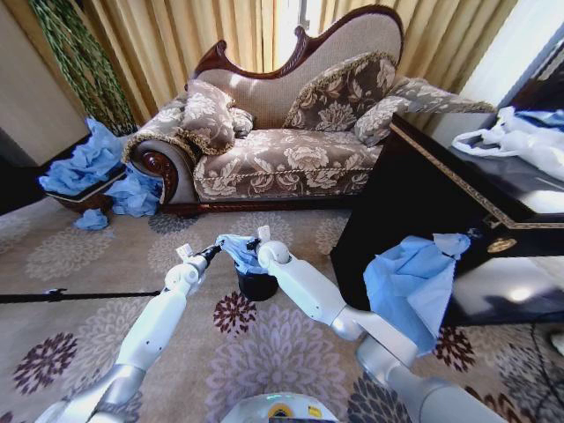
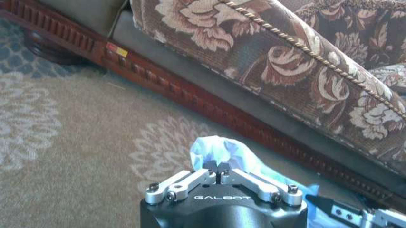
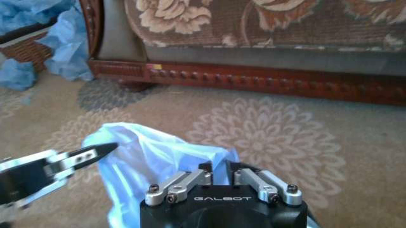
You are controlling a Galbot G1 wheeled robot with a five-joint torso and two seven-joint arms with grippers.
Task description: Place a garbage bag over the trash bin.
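The small black trash bin stands on the patterned carpet in front of the sofa. A light-blue garbage bag hangs just above its rim, stretched between both grippers. My left gripper is shut on the bag's left edge, and its closed fingertips pinch the crinkled garbage bag. My right gripper is closing on the bag's right side, directly over the bin. From the right wrist, the garbage bag billows out in front of the right gripper, with the left gripper at its far edge.
The floral sofa stands close behind the bin. A black cabinet on the right has a blue bag draped on it and a white bag on top. A wicker basket piled with blue bags sits far left.
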